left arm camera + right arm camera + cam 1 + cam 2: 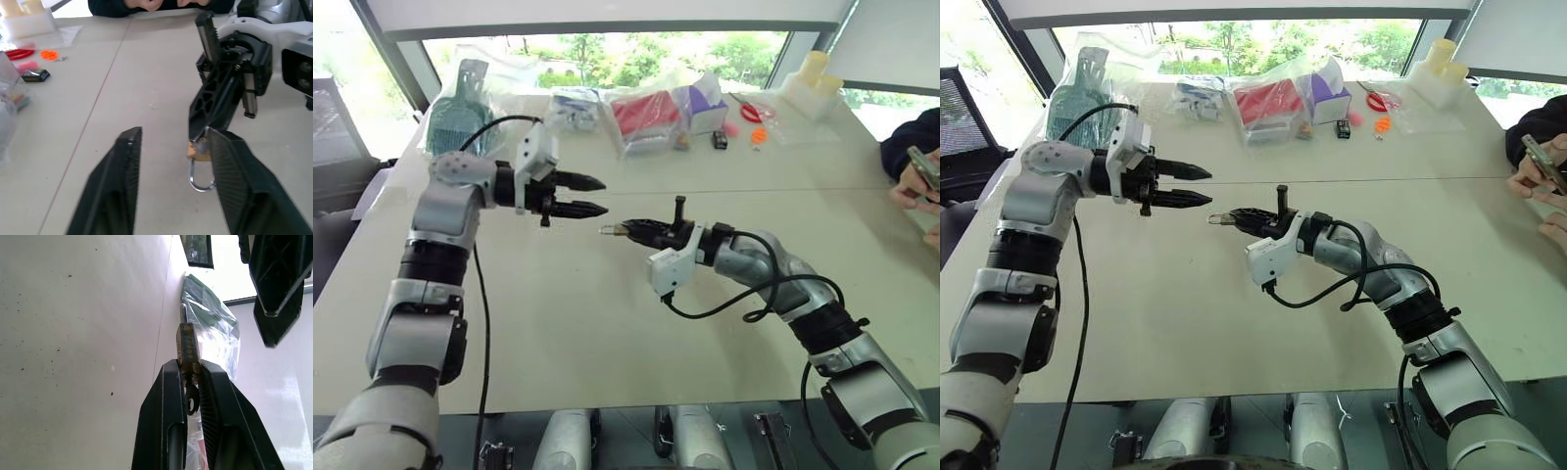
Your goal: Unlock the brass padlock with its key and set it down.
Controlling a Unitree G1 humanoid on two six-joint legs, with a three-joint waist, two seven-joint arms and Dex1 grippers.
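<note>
Clenched on the brass padlock (pixel 188 346), the right gripper (pixel 628 230) holds it above the pale table (pixel 607 323), just short of the left gripper's tips. From the right wrist, the dull tan lock body sticks out beyond the two black fingertips (pixel 166 377), its face speckled and worn, and a small silvery piece with a round hole sits pinched between the ribbed pads; whether this is the key I cannot tell. From the left wrist, a thin silvery shackle (pixel 199 176) loops out of the tan body as a rounded U.

Facing it, the left gripper (pixel 592 196) hangs level in the air with its two tapered, pointed black fingers parted and nothing between them.

Beyond the grippers, along the table's far edge, lie crinkled clear plastic bags, one over a teal object (pixel 460 122), another over a red block (pixel 644 113) beside a purple-and-white box (pixel 707 103). A person's hands (pixel 915 186) hold a small device at the table's right edge.
</note>
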